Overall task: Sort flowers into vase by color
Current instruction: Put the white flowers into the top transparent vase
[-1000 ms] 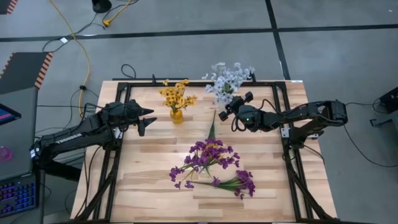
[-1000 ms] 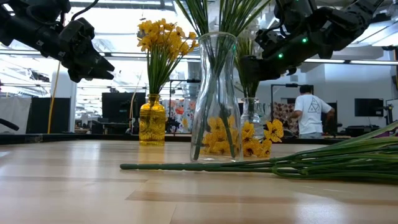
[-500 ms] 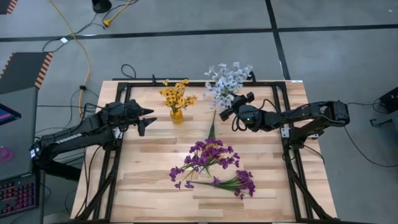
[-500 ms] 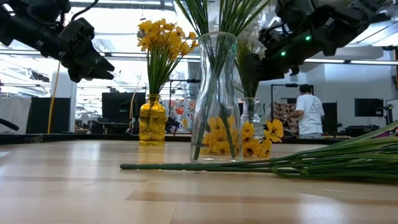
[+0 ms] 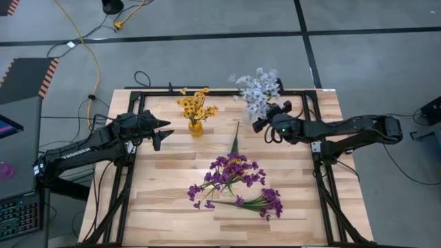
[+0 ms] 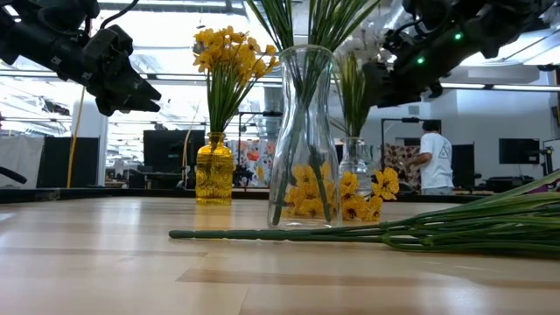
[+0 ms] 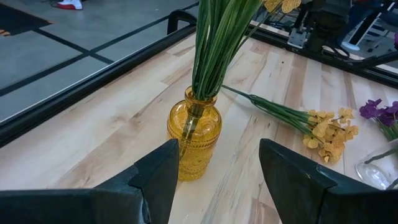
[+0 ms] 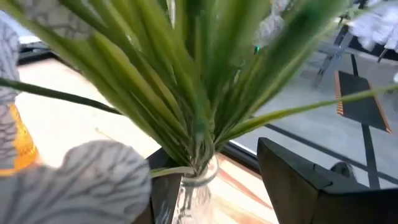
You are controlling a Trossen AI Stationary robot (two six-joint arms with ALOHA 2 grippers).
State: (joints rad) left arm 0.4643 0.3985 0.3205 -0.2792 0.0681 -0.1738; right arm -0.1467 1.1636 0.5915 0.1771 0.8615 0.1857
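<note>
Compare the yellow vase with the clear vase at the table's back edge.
The yellow vase is amber glass; the clear vase is colourless. The yellow vase holds yellow flowers; the clear vase holds white flowers. The yellow vase stands nearer the left gripper, the clear vase by the right gripper. Both stand upright.

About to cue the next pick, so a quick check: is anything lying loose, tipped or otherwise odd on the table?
One purple bunch lies flat on the table, the other stands in a clear vase. A loose yellow sprig also lies flat beside the amber vase, outside it. The white flowers stand upright in their vase by the open right gripper. Nothing looks tipped or broken.
</note>
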